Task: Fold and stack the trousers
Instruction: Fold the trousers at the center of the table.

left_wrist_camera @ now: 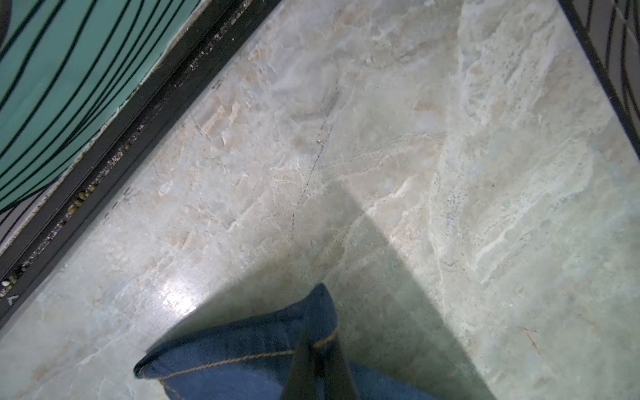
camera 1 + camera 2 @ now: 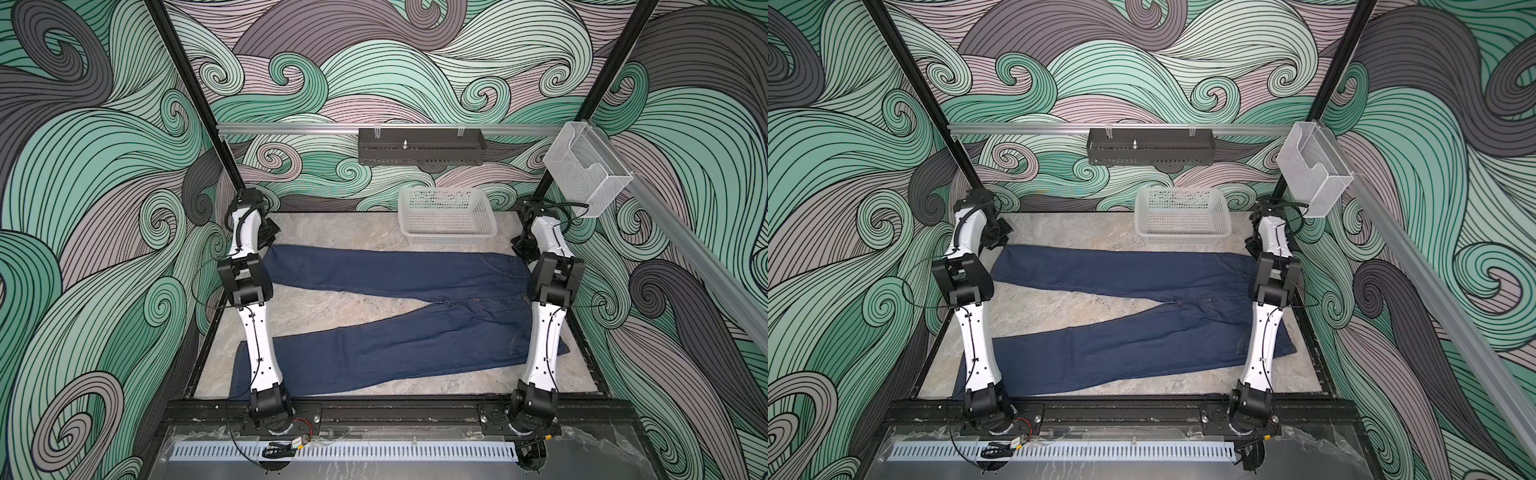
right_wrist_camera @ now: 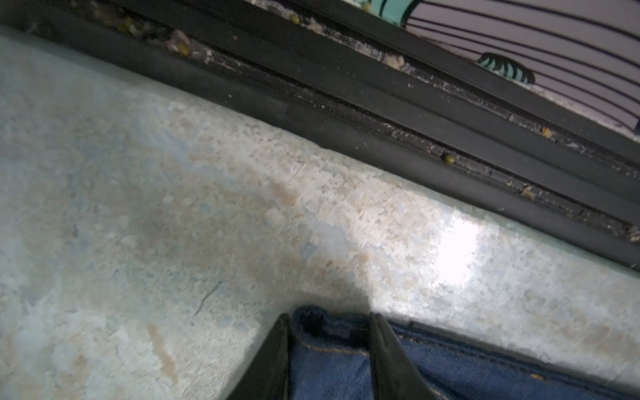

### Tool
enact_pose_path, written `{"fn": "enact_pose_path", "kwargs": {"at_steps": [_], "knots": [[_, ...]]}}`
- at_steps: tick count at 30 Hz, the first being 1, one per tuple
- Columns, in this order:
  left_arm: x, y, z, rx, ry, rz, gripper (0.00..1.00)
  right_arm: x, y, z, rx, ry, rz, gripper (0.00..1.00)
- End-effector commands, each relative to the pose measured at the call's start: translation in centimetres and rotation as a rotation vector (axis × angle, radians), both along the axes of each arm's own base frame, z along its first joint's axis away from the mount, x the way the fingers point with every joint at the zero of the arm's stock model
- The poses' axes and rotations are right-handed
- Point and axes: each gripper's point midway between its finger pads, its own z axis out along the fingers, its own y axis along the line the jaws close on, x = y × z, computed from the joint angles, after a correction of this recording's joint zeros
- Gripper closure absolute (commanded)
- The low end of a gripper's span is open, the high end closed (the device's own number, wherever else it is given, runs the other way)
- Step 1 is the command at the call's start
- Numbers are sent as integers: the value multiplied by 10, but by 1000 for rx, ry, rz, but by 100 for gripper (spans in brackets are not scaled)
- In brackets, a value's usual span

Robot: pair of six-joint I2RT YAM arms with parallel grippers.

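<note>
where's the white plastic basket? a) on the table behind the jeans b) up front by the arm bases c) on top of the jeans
a: the basket stands on the table just beyond the far leg of the jeans.

Item counts: six kinds, seven pieces.
One pair of dark navy-blue denim trousers (image 2: 395, 270); two white-and-black robot arms, left (image 2: 257, 353) and right (image 2: 540, 345); one white plastic lattice basket (image 2: 451, 237); one black perforated metal tray (image 2: 419, 151); one clear mesh wall holder (image 2: 582, 170); one grey marble-pattern tabletop (image 2: 328, 307).
</note>
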Motion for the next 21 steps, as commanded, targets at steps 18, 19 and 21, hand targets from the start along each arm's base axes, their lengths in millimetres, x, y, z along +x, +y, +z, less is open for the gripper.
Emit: {"fn": "enact_pose_path", "kwargs": {"at_steps": [18, 19, 21], "knots": [[-10, 20, 30, 0, -50, 54, 100, -31, 0, 92, -37, -120, -46, 100], [-13, 20, 30, -6, -47, 57, 100, -36, 0, 94, -33, -127, -47, 100], [-19, 20, 31, -23, -43, 61, 100, -46, 3, 92, -21, -132, -51, 100]]}}
